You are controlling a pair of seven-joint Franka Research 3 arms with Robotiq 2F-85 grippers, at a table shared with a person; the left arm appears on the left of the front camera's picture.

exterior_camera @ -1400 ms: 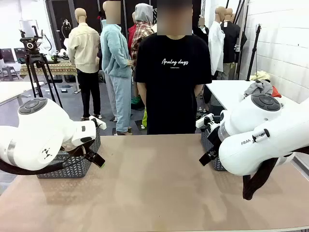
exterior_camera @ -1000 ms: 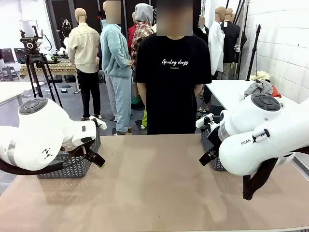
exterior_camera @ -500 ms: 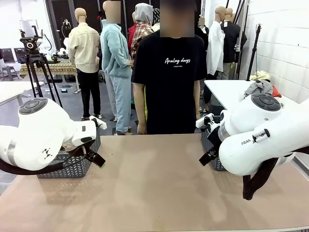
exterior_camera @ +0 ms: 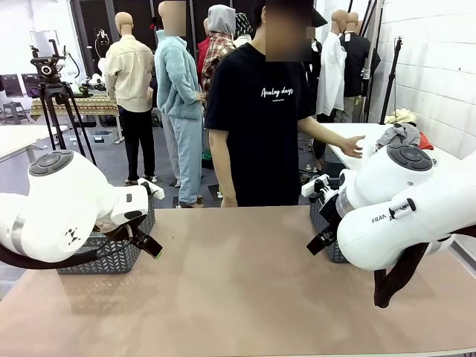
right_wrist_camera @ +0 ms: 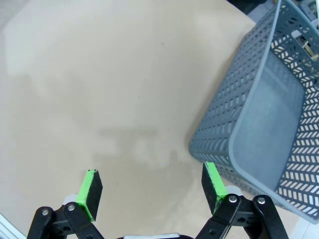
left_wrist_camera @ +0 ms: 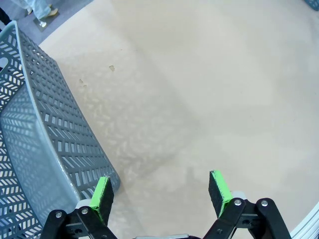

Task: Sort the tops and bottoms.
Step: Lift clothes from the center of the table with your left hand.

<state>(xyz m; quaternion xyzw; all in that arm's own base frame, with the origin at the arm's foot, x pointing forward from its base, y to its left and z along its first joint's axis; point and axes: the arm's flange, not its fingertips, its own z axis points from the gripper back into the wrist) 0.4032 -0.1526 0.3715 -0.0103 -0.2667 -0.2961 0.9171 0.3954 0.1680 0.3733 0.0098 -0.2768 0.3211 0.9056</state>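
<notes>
- While it hangs just above the tan worktop (left_wrist_camera: 209, 89), the left gripper (left_wrist_camera: 160, 188) has its jaws spread wide and holds nothing. One green pad (left_wrist_camera: 103, 193) is close beside the wall of a grey slotted basket (left_wrist_camera: 45, 149).
- On the right gripper (right_wrist_camera: 151, 186) the jaws are likewise wide apart and empty, over bare worktop. A second grey basket (right_wrist_camera: 264, 119) is near one finger; I cannot tell whether they touch.
- The worktop is plain and matte, with soft shadows. One basket sits toward each side.
- A person (exterior_camera: 256, 141) stands at the far edge, one hand (exterior_camera: 351, 146) stretched toward a white table (exterior_camera: 368, 132) behind, on the robot's right.
- Heaped on that table are a light grey top (exterior_camera: 400, 134) and an orange top (exterior_camera: 425, 140), touching each other and well apart from both grippers.
- The room has a camera tripod (exterior_camera: 53, 82) far left and a white brick wall (exterior_camera: 439, 67) on the right.
- Readable writing is white "Analog days" lettering (exterior_camera: 277, 92) on the person's black T-shirt, and "FRAN" on the right arm (exterior_camera: 379, 218).
</notes>
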